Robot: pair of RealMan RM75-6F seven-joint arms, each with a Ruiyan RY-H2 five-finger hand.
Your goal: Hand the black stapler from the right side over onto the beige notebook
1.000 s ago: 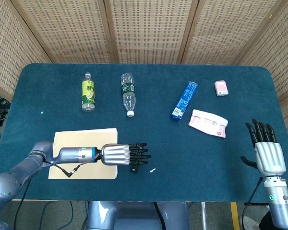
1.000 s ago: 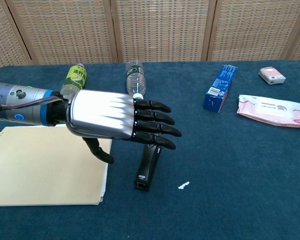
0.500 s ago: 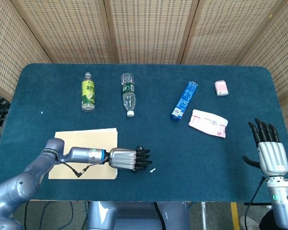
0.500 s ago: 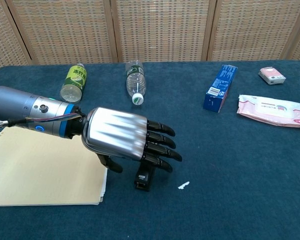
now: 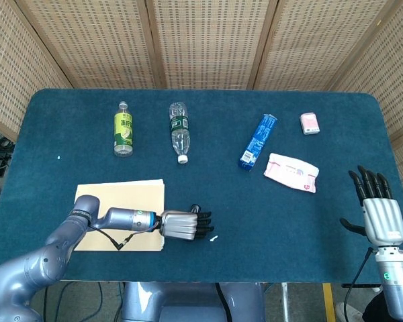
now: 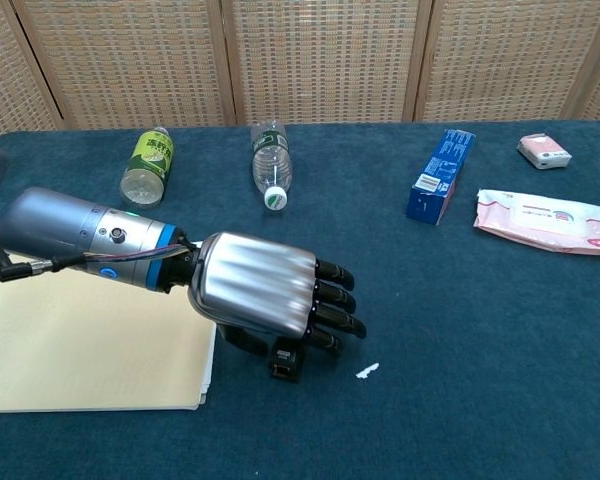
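The black stapler (image 6: 285,362) lies on the blue table just right of the beige notebook (image 6: 80,350) (image 5: 117,201). In the chest view only its near end shows under my left hand (image 6: 265,295) (image 5: 183,225). That hand lies low over the stapler, fingers curled down around it and the thumb tucked on the notebook side. In the head view the stapler's far end shows past the hand. My right hand (image 5: 379,215) is held level at the table's near right edge, fingers spread and holding nothing.
A green bottle (image 5: 123,129) and a clear bottle (image 5: 180,131) lie at the back left. A blue box (image 5: 258,140), a pink wipes pack (image 5: 292,172) and a small pink packet (image 5: 309,123) lie at the back right. A white scrap (image 6: 367,371) sits beside the stapler.
My left hand has dropped from above the stapler down onto it, and its straight fingers have curled around it. The right hand has barely moved.
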